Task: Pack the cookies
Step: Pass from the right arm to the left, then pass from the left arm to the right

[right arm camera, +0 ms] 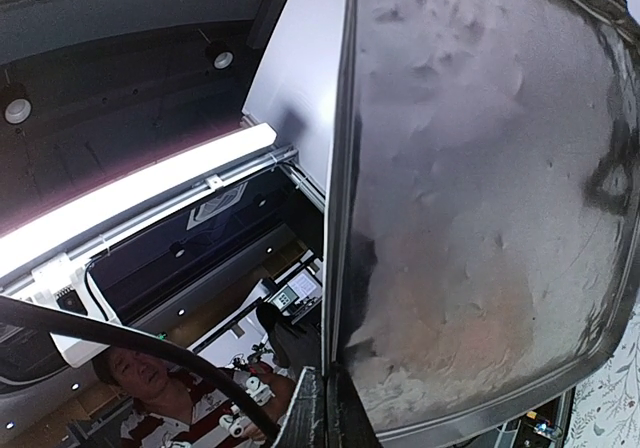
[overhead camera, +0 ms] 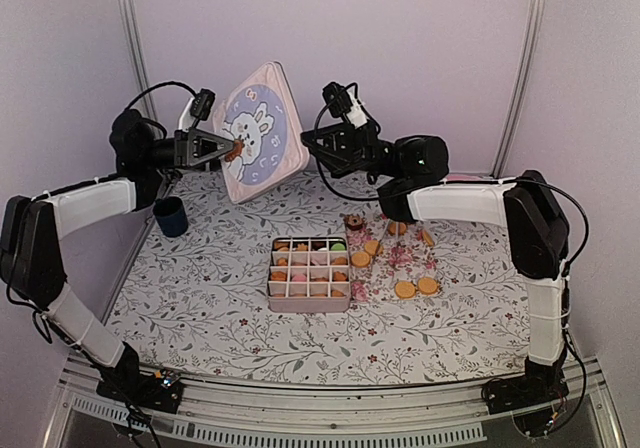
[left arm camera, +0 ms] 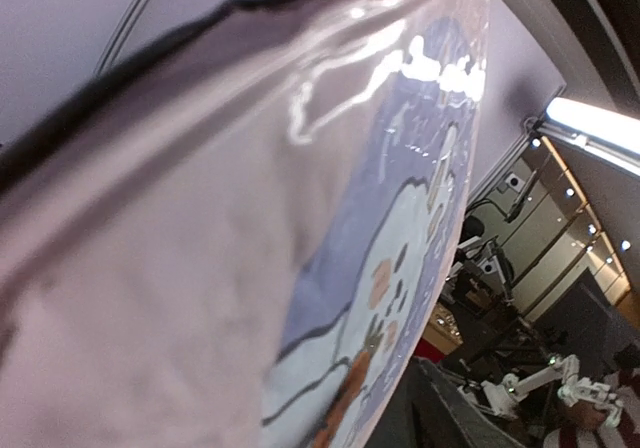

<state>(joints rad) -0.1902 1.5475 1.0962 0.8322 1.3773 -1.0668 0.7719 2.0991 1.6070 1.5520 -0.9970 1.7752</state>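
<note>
Both arms were raised at the upper centre of the top view with a pink square lid [overhead camera: 262, 128] tilted on edge between them, its rabbit picture facing the camera; the right gripper [overhead camera: 306, 140] was closed on the lid's right edge, and in the right wrist view the lid's dark underside [right arm camera: 480, 218] filled the right half of the frame, its rim running down to the fingertips [right arm camera: 318, 423] at the bottom edge. The left gripper [overhead camera: 234, 152] pointed at the left part of the lid's face, tips against or just in front of it; whether its jaws were pinching the lid or merely standing apart could not be told, and the left wrist view gave only the glossy lid [left arm camera: 200, 268] very close.

The cookies [overhead camera: 405, 289] were well apart from both grippers, lower in the frame at the centre of the floral table [overhead camera: 200, 308]; many sat in the compartments of a pale divided box [overhead camera: 309, 303], mostly orange-tan, some pink, one green [overhead camera: 338, 246] in the upper right compartment; the others lay loose on a flowered cloth [overhead camera: 385, 268] just right of the box, with one dark brown [overhead camera: 352, 223] at its upper left corner. A dark blue cup [overhead camera: 171, 216] stood at the left, below the left gripper.
</note>
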